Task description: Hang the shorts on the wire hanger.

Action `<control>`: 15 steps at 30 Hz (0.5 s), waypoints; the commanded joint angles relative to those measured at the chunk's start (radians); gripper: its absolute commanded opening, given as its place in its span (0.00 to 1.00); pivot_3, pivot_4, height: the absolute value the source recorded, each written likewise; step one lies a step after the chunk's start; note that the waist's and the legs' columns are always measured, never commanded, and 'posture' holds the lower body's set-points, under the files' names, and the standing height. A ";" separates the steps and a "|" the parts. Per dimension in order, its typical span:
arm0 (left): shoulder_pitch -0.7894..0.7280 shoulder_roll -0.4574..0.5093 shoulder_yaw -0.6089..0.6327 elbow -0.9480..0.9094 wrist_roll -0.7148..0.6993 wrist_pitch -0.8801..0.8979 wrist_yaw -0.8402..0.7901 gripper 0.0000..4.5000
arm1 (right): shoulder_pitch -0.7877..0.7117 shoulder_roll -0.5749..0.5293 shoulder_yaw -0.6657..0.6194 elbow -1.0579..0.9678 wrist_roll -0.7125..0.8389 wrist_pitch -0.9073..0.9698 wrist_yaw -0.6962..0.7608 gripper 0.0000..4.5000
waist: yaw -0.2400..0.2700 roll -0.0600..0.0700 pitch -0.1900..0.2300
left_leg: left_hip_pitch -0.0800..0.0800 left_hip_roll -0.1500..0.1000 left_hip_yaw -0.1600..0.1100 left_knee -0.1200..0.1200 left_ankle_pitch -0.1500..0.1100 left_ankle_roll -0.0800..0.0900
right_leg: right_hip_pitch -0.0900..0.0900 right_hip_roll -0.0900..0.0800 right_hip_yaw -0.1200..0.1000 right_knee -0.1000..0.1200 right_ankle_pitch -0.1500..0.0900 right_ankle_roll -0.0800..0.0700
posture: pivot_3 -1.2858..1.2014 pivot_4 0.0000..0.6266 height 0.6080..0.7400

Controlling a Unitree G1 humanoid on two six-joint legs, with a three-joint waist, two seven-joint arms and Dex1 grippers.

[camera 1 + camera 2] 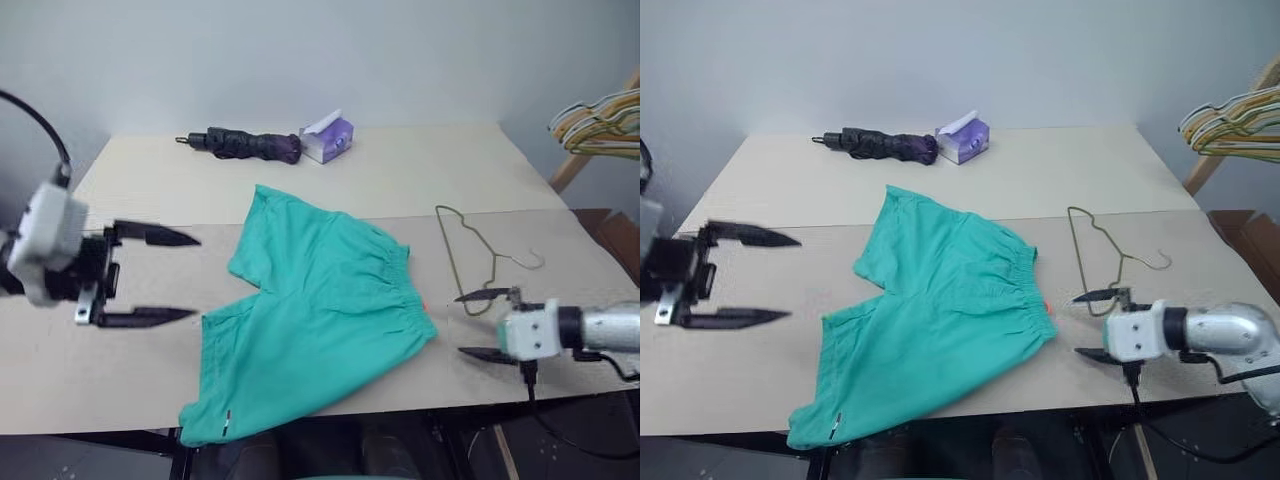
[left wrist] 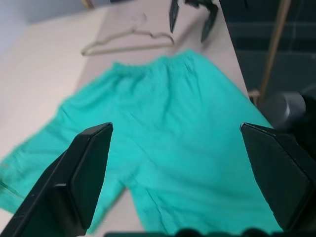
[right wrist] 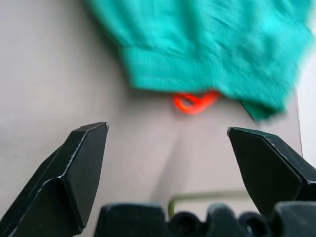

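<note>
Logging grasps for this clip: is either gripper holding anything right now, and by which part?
Nothing is held. The left gripper and right gripper are both open, clear of the shorts and the wire hanger.

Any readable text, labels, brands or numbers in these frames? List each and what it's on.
No text can be read in these frames.
Tissue box: purple and white print, any lettering too small to read.
Shorts: small orange drawstring loop by the waistband, no legible print; a small dark mark at one leg hem, too small to read.
Wire hanger, folded umbrella: no markings visible.
</note>
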 commanded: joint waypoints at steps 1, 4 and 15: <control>-0.111 -0.068 -0.079 -0.040 -0.052 0.115 0.137 1.00 | -0.023 0.023 -0.107 -0.065 0.126 0.292 -0.053 1.00 | 0.001 0.000 0.000 | 0.000 0.000 0.000 0.000 0.000 0.000 | 0.000 0.000 0.000 0.000 0.000 0.000 | 0.49 0.13 1.00; -0.204 -0.141 -0.154 -0.060 -0.044 0.180 0.213 1.00 | -0.072 0.059 -0.104 -0.066 0.085 0.505 -0.139 1.00 | 0.002 0.000 0.000 | -0.001 0.000 -0.001 0.001 0.000 0.000 | 0.000 0.001 0.000 0.000 0.000 0.000 | 0.48 0.12 1.00; -0.347 -0.313 -0.305 -0.048 0.063 0.212 0.268 1.00 | -0.445 0.255 0.093 0.131 -0.108 1.246 -0.363 1.00 | -0.004 0.000 -0.001 | -0.005 -0.001 -0.002 0.002 0.000 0.000 | -0.003 0.001 0.000 -0.001 0.001 0.001 | 0.49 0.10 1.00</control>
